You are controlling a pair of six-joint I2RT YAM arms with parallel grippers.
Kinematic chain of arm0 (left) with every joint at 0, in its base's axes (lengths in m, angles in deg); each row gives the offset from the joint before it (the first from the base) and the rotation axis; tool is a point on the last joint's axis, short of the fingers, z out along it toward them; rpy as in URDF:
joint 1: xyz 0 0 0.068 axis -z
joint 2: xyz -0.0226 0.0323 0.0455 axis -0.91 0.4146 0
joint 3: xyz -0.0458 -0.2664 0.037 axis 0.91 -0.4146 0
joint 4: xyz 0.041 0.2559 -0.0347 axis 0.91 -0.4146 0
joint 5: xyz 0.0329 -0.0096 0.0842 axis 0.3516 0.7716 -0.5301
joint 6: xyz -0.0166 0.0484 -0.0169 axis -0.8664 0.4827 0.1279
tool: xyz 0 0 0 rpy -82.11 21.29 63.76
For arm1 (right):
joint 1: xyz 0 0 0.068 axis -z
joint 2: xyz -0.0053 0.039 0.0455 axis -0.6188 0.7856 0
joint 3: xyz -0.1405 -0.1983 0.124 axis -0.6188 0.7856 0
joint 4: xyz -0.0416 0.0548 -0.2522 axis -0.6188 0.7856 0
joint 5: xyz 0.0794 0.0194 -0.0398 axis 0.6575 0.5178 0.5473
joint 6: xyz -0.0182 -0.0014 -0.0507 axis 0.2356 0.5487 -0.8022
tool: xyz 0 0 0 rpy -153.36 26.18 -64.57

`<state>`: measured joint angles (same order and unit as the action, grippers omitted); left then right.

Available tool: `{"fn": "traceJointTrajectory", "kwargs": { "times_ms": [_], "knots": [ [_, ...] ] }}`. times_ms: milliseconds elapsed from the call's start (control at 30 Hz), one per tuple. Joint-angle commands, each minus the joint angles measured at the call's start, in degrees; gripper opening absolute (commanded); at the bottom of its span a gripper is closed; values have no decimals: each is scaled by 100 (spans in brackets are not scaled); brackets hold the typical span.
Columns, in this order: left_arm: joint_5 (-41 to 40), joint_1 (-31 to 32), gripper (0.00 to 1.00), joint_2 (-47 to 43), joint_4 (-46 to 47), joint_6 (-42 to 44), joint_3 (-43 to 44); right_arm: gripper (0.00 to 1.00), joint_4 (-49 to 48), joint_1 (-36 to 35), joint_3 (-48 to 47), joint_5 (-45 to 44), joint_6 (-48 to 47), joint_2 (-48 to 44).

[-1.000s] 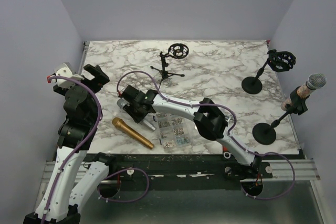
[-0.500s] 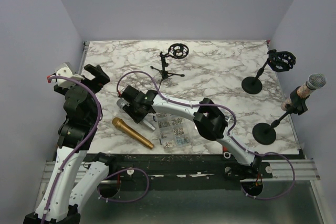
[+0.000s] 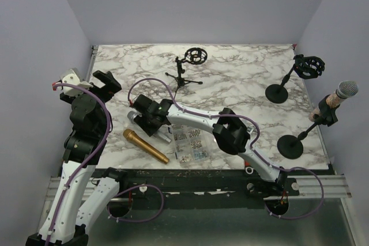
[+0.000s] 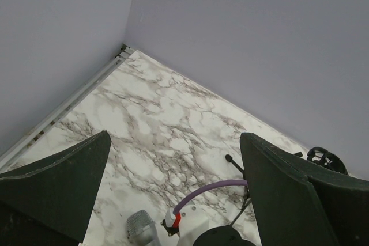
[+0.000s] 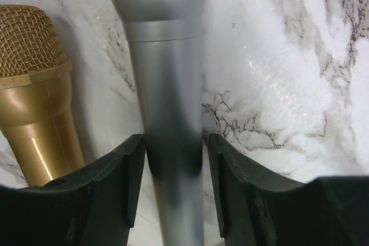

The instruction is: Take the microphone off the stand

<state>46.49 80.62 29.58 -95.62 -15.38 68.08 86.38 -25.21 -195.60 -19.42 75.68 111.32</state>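
Observation:
A silver-headed microphone point(image 3: 346, 89) with a pinkish body stands tilted in the clip of a black stand point(image 3: 290, 146) at the table's right edge. Neither gripper is near it. My right gripper point(image 3: 145, 116) is low over the table's left middle, astride a silver microphone point(image 5: 167, 56) that lies flat. Its jaws are open, with a thin gap showing at the right finger point(image 5: 230, 182). A gold microphone point(image 5: 34, 84) lies beside it on the marble. My left gripper point(image 3: 106, 82) hangs wide open and empty above the left side; the silver microphone's head point(image 4: 141, 227) shows below it.
An empty stand with a shock mount point(image 3: 308, 66) and round base point(image 3: 277, 93) is at the back right. A small tripod stand with a ring point(image 3: 185, 76) is at the back middle. A clear box of small parts point(image 3: 190, 142) lies by the right arm's forearm.
The right gripper's jaws have spread a little around the lying silver microphone. Both arms otherwise hold their places.

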Motion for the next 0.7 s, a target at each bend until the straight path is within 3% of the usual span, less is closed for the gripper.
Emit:
{"fn": "traceJointTrajectory", "kwargs": {
  "times_ms": [0,300,500,667],
  "knots": [
    [126,-21,98,-47,43,-33,-76,56,119,-38,-48,-296,118,-461],
    [88,-25,98,-86,33,-33,-55,69,-488,-40,508,-595,249,-1752],
    [118,-8,98,-111,43,-50,-80,82,-1091,37,1883,-2360,83,-2959],
    [311,0,98,-97,8,-111,-37,85,-1283,793,2898,-3552,102,-4002]
  ]
}}
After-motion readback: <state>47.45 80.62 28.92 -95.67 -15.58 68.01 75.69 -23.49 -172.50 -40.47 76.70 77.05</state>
